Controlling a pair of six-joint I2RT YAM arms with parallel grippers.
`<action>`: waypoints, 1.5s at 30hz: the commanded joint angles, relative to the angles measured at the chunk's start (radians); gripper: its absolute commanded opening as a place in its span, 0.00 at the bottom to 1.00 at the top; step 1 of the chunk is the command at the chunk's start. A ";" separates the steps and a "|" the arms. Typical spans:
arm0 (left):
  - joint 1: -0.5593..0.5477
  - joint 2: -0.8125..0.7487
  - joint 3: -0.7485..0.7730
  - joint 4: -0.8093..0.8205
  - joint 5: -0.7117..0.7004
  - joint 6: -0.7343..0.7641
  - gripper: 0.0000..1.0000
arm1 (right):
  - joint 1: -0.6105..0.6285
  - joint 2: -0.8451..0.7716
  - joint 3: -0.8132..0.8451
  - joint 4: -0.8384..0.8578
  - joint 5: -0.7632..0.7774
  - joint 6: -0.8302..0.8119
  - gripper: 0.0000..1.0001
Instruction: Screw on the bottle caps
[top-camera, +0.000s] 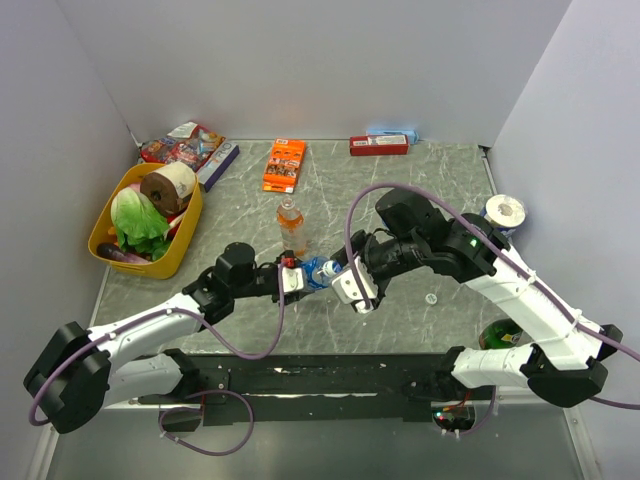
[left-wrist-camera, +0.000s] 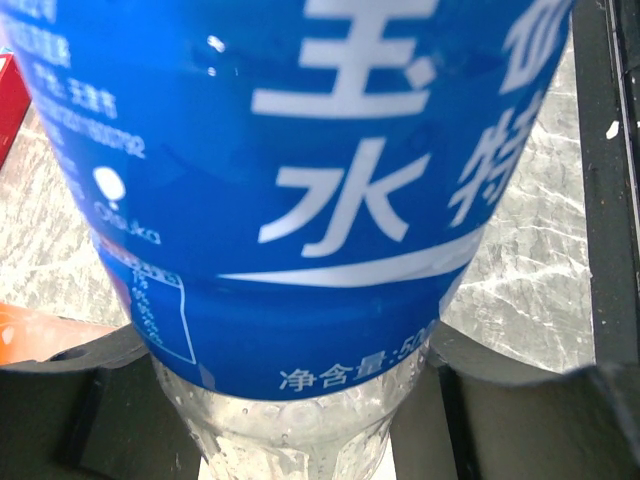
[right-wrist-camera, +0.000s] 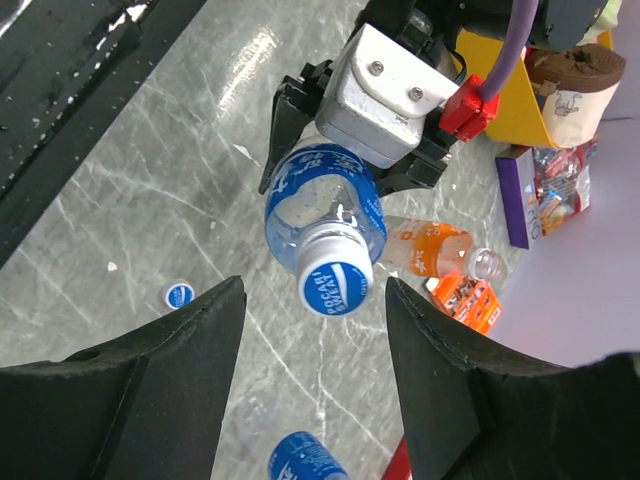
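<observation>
My left gripper (top-camera: 298, 276) is shut on a blue-labelled bottle (top-camera: 322, 270), held roughly upright, at a tilt, above the table. In the left wrist view the label (left-wrist-camera: 300, 180) fills the frame between the fingers (left-wrist-camera: 500, 400). A blue-and-white cap (right-wrist-camera: 336, 280) sits on this bottle's neck. My right gripper (right-wrist-camera: 314, 288) is open, its fingers either side of the cap and a little short of it. An orange-liquid bottle (top-camera: 291, 225) stands uncapped behind. A loose blue cap (top-camera: 431, 297) lies on the table. A second blue-labelled bottle (right-wrist-camera: 300, 460) shows at the bottom edge.
A yellow basket (top-camera: 112, 205) with lettuce and a roll stands at the left. Snack packs (top-camera: 190, 148), a flat orange box (top-camera: 285, 165) and a red box (top-camera: 378, 145) lie along the back wall. A green object (top-camera: 497, 335) sits by the right arm's base.
</observation>
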 joint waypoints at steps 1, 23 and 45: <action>0.004 0.003 0.049 0.007 0.051 0.046 0.01 | 0.009 0.002 0.031 0.030 0.003 -0.034 0.64; 0.001 0.025 0.059 0.082 -0.040 0.037 0.01 | 0.009 0.077 0.076 0.006 0.009 0.061 0.26; -0.102 0.125 0.174 0.271 -0.820 -0.314 0.01 | -0.151 0.551 0.513 -0.058 -0.037 1.255 0.14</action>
